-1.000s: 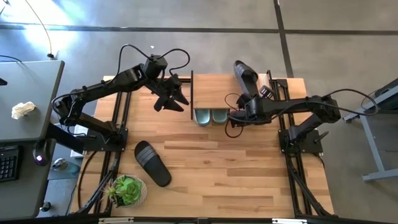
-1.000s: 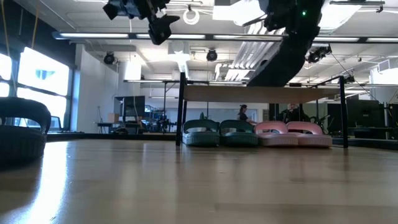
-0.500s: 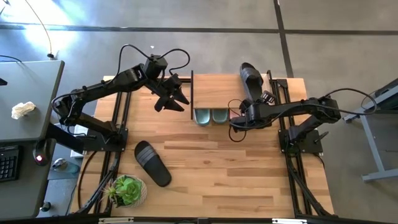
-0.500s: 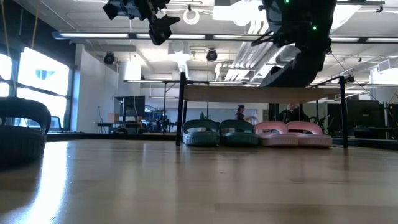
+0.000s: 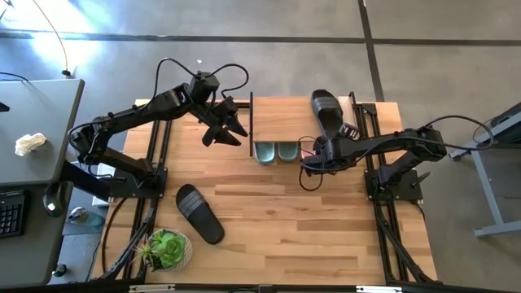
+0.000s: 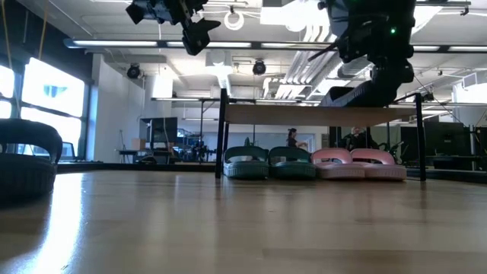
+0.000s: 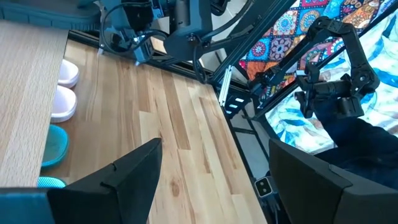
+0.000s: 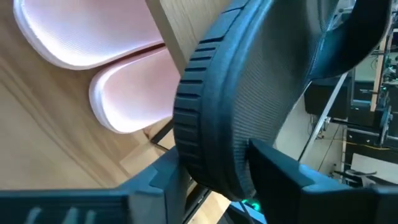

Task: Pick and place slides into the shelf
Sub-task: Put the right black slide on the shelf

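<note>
A black ribbed slide (image 5: 327, 112) lies along the right part of the shelf's plank top (image 5: 285, 120). Its near end (image 8: 214, 155) sits between the fingers of my right gripper (image 5: 323, 148), which slants down over the shelf's near edge with its fingers apart. A green pair (image 6: 268, 162) and a pink pair (image 6: 358, 163) rest on their soles on the table under the shelf. Another black slide (image 5: 199, 213) lies on its sole near the table's left front. My left gripper (image 5: 232, 130) hangs open and empty, high up left of the shelf. My right gripper has one finger (image 8: 163, 180) on each side of the black slide's near end (image 8: 211, 124), coming from the near side and slanting down. I cannot tell whether the fingers touch it. The slide lies on the shelf top.
A potted plant (image 5: 167, 248) stands at the table's near left corner. The shelf's black legs (image 6: 222, 133) stand at the far middle of the table. The wooden tabletop (image 5: 309, 220) stretches in front of the shelf. People show in the room beyond.
My right gripper has sunk and rolled a little, bringing the black slide toward the table's near edge. The slide has come down from a tilted pose above the shelf's far right corner and now lies along the plank top.
</note>
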Tool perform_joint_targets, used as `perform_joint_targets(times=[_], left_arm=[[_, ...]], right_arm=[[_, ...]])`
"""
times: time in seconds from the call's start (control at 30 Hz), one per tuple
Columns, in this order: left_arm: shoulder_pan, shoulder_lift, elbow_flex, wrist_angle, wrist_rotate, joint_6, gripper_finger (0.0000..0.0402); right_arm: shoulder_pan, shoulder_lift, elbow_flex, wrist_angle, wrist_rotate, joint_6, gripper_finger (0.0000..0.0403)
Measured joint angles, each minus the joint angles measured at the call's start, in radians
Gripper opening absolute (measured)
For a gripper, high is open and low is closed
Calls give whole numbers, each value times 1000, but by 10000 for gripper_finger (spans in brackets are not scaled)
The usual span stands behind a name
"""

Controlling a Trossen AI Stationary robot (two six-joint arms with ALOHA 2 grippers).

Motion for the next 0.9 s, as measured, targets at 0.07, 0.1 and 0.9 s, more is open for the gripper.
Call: perform_joint_targets(times=[0.07, 0.1, 0.9], left_arm=[[0, 0, 0, 0, 0, 0, 276], [0, 0, 0, 0, 0, 0, 276], [0, 0, 0, -12, -46, 0, 276]], right_arm=[[0, 0, 0, 0, 0, -4, 171], [0, 0, 0, 0, 0, -3, 181], [2, 0, 3, 121, -112, -157, 248]])
